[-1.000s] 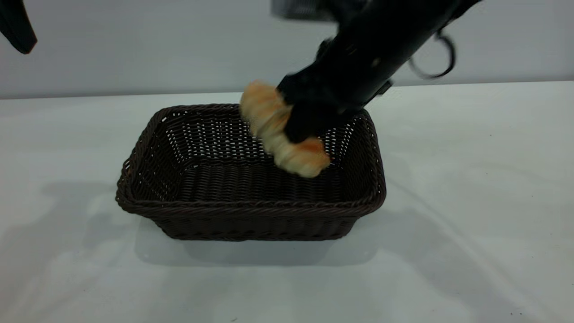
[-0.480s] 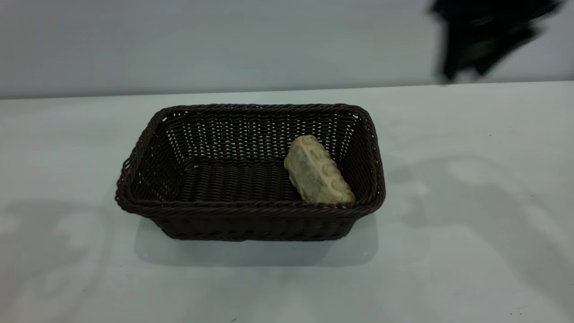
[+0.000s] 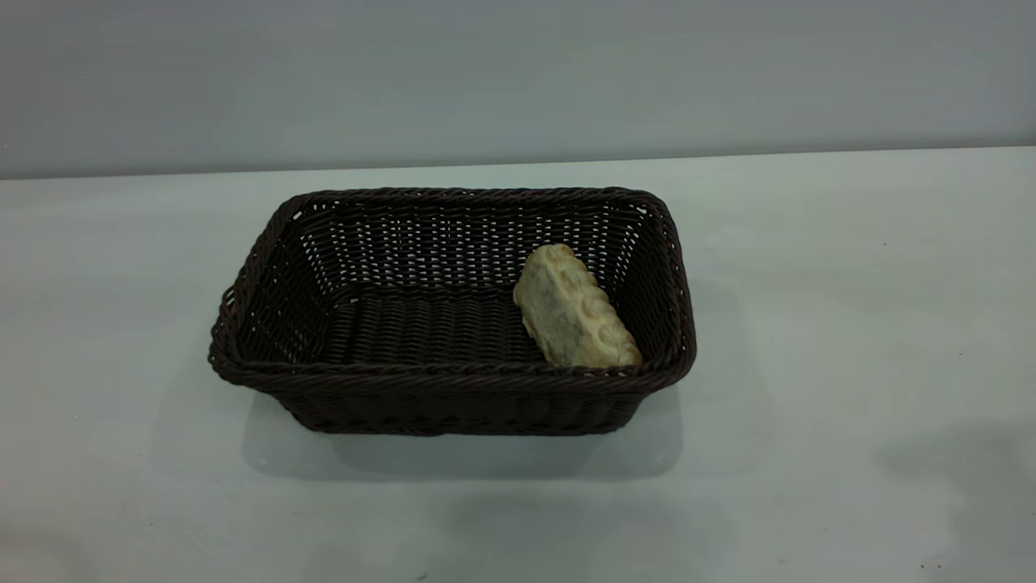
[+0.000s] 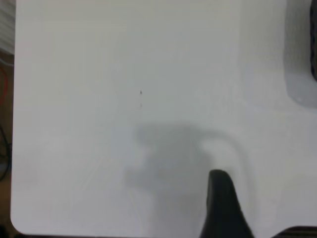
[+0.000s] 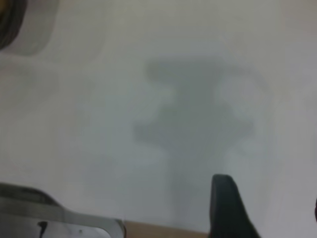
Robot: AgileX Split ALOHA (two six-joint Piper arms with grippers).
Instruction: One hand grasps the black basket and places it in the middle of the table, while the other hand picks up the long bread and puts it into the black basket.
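Note:
The black basket (image 3: 453, 380) stands in the middle of the table (image 3: 850, 324). The long bread (image 3: 573, 312) lies inside it at its right end, pale flecked underside up, leaning against the right wall. Neither arm shows in the exterior view. In the left wrist view my left gripper (image 4: 262, 223) hangs open and empty over bare table, with a dark sliver of the basket (image 4: 314, 64) far off at the frame edge. In the right wrist view my right gripper (image 5: 270, 213) is open and empty over bare table, with a corner of the basket (image 5: 7, 20) at the frame edge.
In the right wrist view the table's edge (image 5: 148, 225) runs close to the gripper, with a grey metal part (image 5: 59, 220) beyond it. In the left wrist view the table's rounded corner (image 4: 17, 225) shows.
My right gripper let go of the long bread, which dropped into the basket underside up. The right arm then rose away to the right and out of view. The left arm also left the view.

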